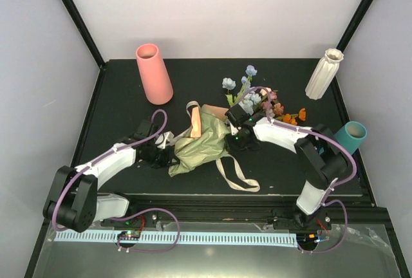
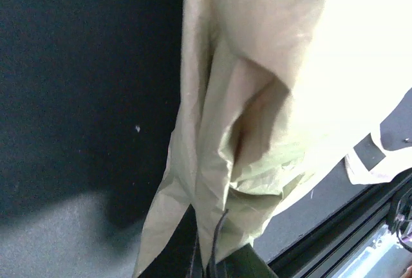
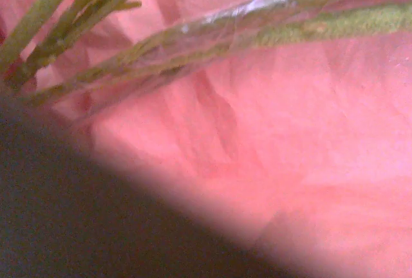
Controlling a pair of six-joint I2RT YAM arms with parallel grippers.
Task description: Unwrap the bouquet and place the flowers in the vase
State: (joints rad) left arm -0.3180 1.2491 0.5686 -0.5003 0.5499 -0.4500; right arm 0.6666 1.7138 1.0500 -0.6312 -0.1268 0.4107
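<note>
At the middle of the black table (image 1: 122, 117), seen from above, the bouquet (image 1: 207, 138) lies partly opened. Its thin green-stemmed artificial flowers (image 1: 251, 94), with blue, pink and orange blooms, fan toward 1 o'clock out of a crinkled paper sheet (image 1: 193, 154), olive-green outside and peach inside. The left gripper (image 1: 168, 156) is closed tight on that sheet's 9 o'clock edge. The right gripper (image 1: 237, 119) sits at the stems (image 3: 129, 53), partly shut, but I cannot tell whether it grips them. The flowers look light and springy, with blooms that would crush or snag. The best hold is probably low on the bundled stems, where clear film seems to bind them. The paper looks limp and likely to slide unless pinned. The tall slim white ribbed vase (image 1: 324, 73) stands well apart at 2 o'clock; its narrow neck may tip it if nudged. A cream ribbon (image 1: 239, 176) trails at 5 o'clock, a teal cylinder vase (image 1: 351, 136) crowds the right arm at 3 o'clock, and a smooth pink vase (image 1: 153, 73) stands clear at 11 o'clock.
</note>
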